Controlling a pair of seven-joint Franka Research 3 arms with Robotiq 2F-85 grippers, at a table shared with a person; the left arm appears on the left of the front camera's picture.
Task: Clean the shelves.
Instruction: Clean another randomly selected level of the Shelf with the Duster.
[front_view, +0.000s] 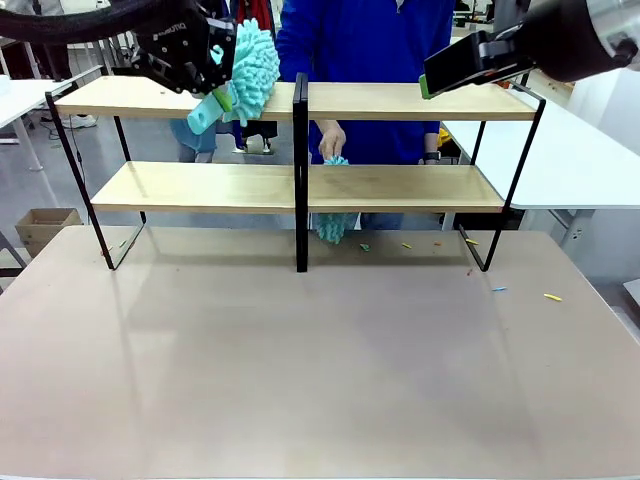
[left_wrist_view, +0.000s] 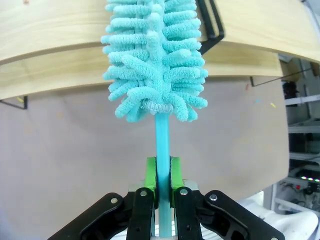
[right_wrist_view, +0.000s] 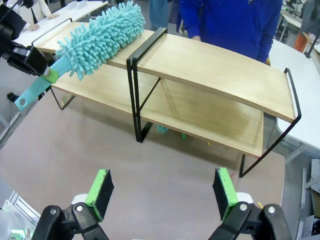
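Brownish tabletop (front_view: 300, 380) carries the shelves (front_view: 400, 102) along its far edge; small coloured scraps (front_view: 497, 290) lie near the rack's right foot. Left gripper (left_wrist_view: 162, 177) is clamped on the handle of a teal microfibre duster (left_wrist_view: 155, 60); the head lies on the top-left board, tip close to the central post (front_view: 300, 170). Right gripper (right_wrist_view: 165, 187) hovers over the tabletop, fingers apart, holding nothing. Step in hand looks like dusting the top tier; next move probably a sweep along that board, head kept flat and clear of the post; lower boards likely follow.
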